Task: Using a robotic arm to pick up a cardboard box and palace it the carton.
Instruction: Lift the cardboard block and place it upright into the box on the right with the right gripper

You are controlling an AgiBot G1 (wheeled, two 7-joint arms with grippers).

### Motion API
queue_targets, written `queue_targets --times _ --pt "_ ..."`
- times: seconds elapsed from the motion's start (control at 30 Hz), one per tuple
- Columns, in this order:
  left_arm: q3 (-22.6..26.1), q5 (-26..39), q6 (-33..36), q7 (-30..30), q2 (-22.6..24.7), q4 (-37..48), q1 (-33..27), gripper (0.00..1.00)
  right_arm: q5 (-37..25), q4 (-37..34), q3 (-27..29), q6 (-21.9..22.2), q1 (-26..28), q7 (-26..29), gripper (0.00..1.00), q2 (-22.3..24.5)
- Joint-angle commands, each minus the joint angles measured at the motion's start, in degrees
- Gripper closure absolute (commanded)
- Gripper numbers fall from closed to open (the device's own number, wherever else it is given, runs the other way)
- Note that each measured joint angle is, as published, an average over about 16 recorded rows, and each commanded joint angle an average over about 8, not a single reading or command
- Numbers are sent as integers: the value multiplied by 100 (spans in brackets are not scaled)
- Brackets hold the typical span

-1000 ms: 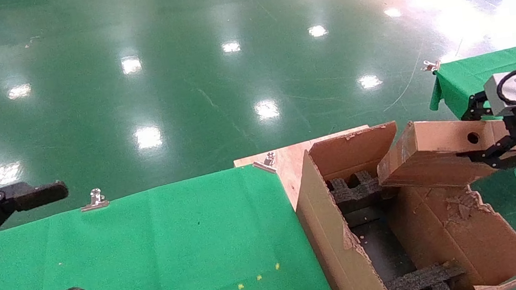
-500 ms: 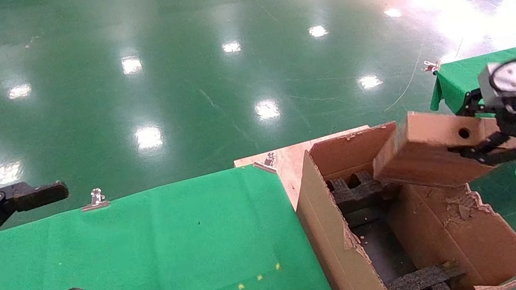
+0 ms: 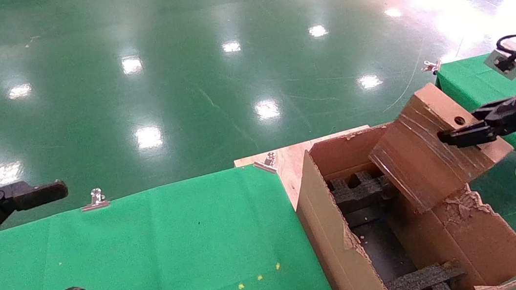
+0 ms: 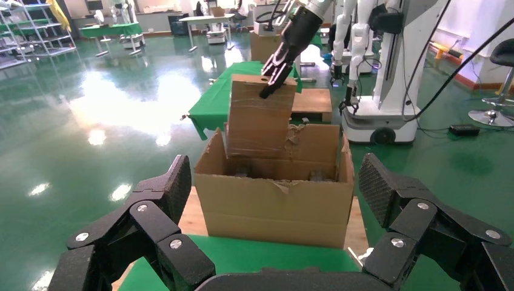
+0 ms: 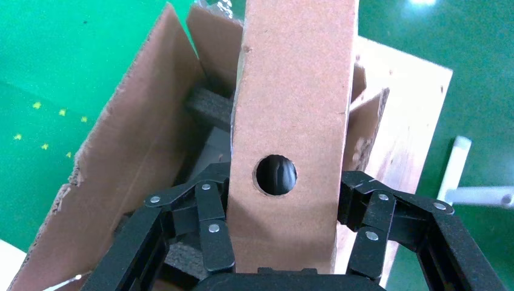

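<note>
The cardboard box point(image 3: 429, 153), brown with taped sides and a round hole, hangs steeply tilted over the carton point(image 3: 337, 248), its low end at the carton's far right corner. My right gripper point(image 3: 465, 132) is shut on the box's upper end. In the right wrist view the fingers point(image 5: 212, 200) clamp both sides of the box point(image 5: 291, 103) just beside the hole, with the carton's wall point(image 5: 121, 163) and black foam point(image 5: 209, 106) beneath. My left gripper point(image 3: 15, 253) is open and empty over the green table; its view shows the carton point(image 4: 273, 206) and the box point(image 4: 257, 121).
A green-clothed table point(image 3: 152, 246) lies left of the carton, with metal clips point(image 3: 95, 199) on its far edge. A wooden board point(image 3: 289, 161) sits under the carton. A second green table point(image 3: 471, 79) stands at the right. Other robots point(image 4: 388, 66) stand beyond.
The box has swung from nearly level to steeply tilted, its free end dipping toward the carton. The right gripper rotated and sank a little. The left arm has not moved.
</note>
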Motion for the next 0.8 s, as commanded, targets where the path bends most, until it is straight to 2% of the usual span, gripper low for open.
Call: queue_targets --times 0.03,0.3,0.57,0.8 --pt "0 0 0 0 0 0 0 0 18 84 -29 139 -99 315 100 85" --pt "0 -2 -2 1 0 1 0 0 -41 623 -124 462 -238 883 100 358" --pt "0 -3 -3 1 -1 2 1 0 -23 678 -176 615 -364 1095 100 378" --pt "1 -3 -3 1 -1 2 0 0 -94 765 -300 1090 -644 1529 100 416"
